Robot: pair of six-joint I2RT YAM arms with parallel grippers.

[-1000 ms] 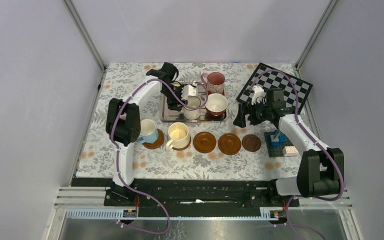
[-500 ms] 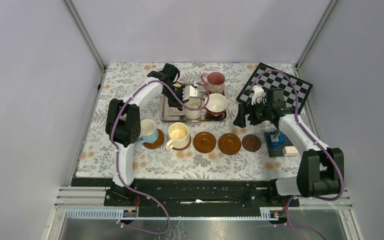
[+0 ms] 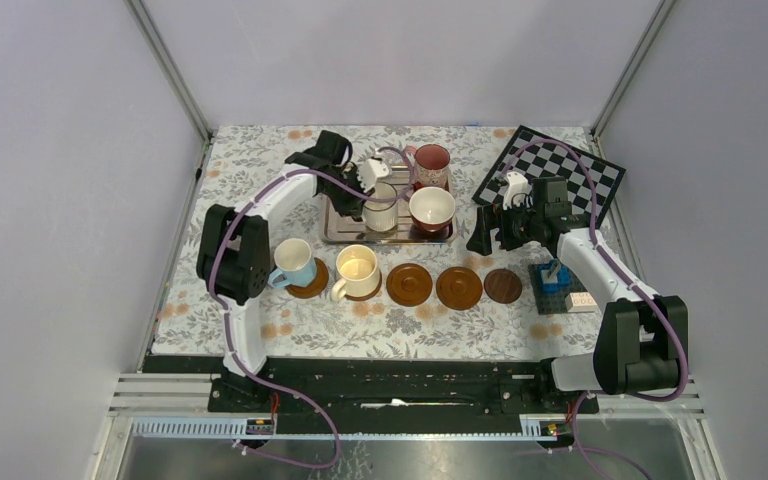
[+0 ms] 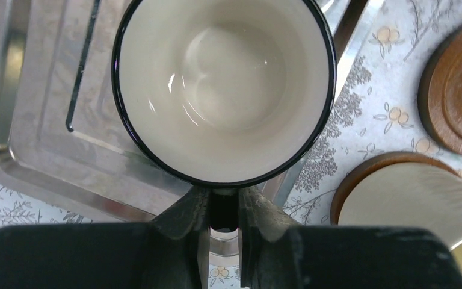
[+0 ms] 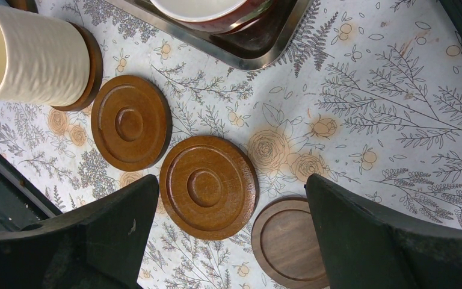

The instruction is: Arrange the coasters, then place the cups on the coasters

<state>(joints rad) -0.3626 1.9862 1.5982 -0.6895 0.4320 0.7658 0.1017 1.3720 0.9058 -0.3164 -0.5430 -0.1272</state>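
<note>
In the upper centre of the overhead view, the left claw [image 4: 223, 208] is clenched on a white cup [image 3: 381, 210] over the metal tray [image 3: 338, 232]. The right claw [image 5: 231, 183] hangs released above bare coasters [image 5: 207, 186]. The cup is likely rigid, slick and breakable, best held by its handle.

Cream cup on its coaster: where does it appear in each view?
Top external: cream cup in the front row, second from left.
Left wrist: cream cup in the lower right corner, cut off.
Right wrist: cream cup in the upper left corner, cut off.
Shared landmark: the tray.
</note>
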